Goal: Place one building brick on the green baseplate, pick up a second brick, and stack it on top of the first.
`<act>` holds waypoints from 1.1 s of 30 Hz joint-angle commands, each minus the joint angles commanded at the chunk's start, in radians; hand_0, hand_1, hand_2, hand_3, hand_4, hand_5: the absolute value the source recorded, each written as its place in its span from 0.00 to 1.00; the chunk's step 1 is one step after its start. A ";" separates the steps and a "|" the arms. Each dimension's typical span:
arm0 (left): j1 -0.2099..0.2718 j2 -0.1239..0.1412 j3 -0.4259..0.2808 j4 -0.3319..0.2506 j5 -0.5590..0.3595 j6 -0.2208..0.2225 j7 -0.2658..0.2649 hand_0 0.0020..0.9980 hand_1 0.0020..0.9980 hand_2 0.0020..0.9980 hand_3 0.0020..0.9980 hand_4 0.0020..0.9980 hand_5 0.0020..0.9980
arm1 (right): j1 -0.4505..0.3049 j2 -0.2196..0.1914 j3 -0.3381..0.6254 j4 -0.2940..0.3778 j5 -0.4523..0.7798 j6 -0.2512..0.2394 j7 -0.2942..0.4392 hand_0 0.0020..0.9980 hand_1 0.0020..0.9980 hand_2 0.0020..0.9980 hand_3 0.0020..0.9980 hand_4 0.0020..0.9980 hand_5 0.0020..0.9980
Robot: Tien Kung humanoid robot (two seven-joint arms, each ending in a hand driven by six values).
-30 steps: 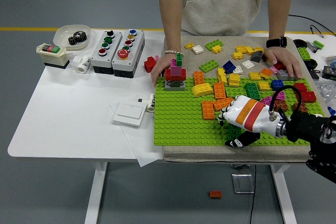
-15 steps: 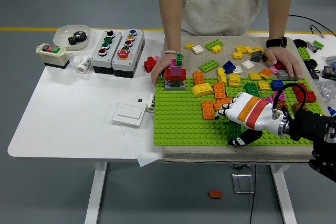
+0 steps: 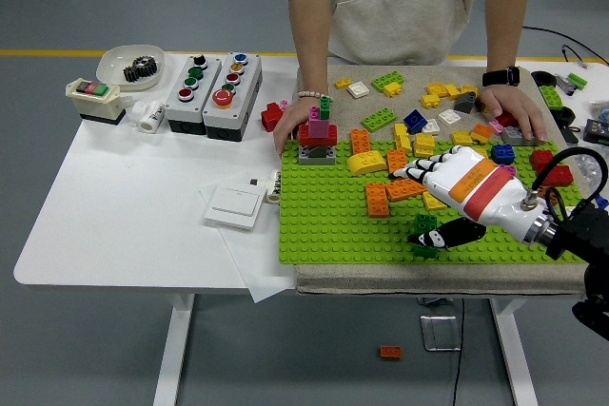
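Note:
The green baseplate (image 3: pixel 324 225) lies on a padded mat at the table's right. My right hand (image 3: pixel 419 206) hovers over its near right part, open, with the fingers (image 3: pixel 409 174) stretched out above a group of orange bricks (image 3: pixel 378 199). Its thumb (image 3: pixel 447 234) lies right beside a small dark green brick (image 3: pixel 424 231) that stands on the plate near the front edge. A short tower (image 3: pixel 318 136) of grey, red, pink and green bricks stands at the plate's back left. My left arm is out of view.
A person stands at the far side, one hand (image 3: pixel 293 127) resting behind the tower, the other (image 3: pixel 514 109) on the pile of loose bricks (image 3: pixel 428 111). On the table's left are two button boxes (image 3: pixel 211 90), a white bowl (image 3: pixel 128 66) and a wall switch (image 3: pixel 235 205).
My right hand has risen, leaving the dark green brick on the plate. The person's hands have stayed put.

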 joint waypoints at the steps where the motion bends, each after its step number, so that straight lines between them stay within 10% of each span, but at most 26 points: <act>1: 0.000 0.000 0.000 0.000 0.000 0.000 0.000 0.82 0.82 0.82 0.62 0.72 0.68 | -0.024 -0.003 0.029 0.017 0.042 -0.003 0.008 0.51 0.60 0.73 0.69 0.92 0.50; 12: -0.001 -0.001 0.003 0.000 0.004 0.000 -0.001 0.81 0.82 0.82 0.62 0.72 0.68 | -0.211 0.004 0.213 0.128 0.477 0.111 -0.015 0.71 0.71 0.76 0.66 0.85 0.58; 33: -0.001 0.000 -0.002 -0.001 0.021 -0.004 0.005 0.81 0.82 0.81 0.62 0.72 0.68 | -0.271 0.081 0.196 0.046 0.680 0.193 0.049 0.77 0.74 0.77 0.70 0.87 0.58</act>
